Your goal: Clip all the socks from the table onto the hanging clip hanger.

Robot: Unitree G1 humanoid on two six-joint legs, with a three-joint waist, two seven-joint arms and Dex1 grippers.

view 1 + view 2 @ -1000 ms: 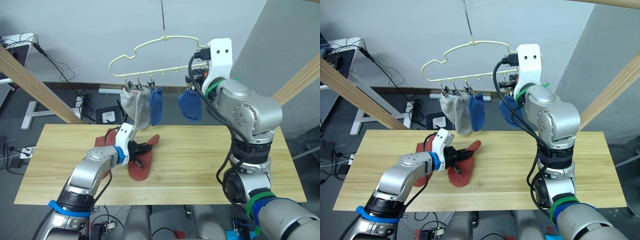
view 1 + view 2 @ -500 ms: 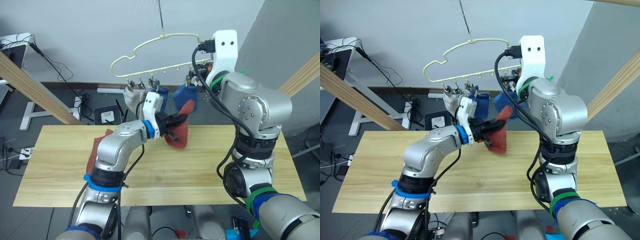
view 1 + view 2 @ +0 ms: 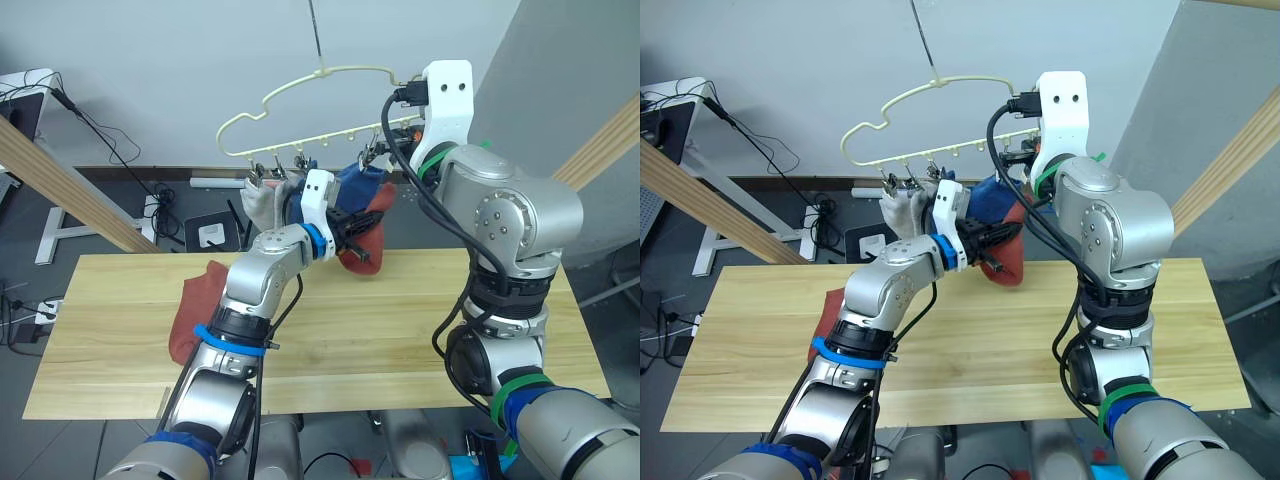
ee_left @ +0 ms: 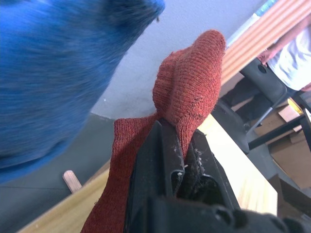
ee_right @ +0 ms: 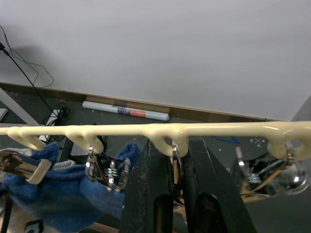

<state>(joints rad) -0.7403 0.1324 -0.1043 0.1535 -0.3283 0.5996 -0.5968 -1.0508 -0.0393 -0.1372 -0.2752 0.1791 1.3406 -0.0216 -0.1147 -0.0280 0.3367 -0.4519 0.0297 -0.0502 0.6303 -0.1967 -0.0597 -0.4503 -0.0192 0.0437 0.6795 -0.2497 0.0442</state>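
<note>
Left hand (image 3: 352, 222) lifted red sock (image 3: 364, 240) to hanger (image 3: 310, 110), gripping it | second red sock (image 3: 195, 312) on tabletop (image 3: 420, 320) | right wrist view: right hand (image 5: 178, 167) closed on clip (image 5: 175, 165)

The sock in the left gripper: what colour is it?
Rust-red sock, pinched in the left gripper; clearest in the left wrist view.

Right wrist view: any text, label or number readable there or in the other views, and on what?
No text can be read in any view.
Tube on the floor by the wall: a red and blue label, too small to read.
Hanger, its clips, the socks and the table: no markings.
Left claw, shut on the red sock: no print shows.
</note>
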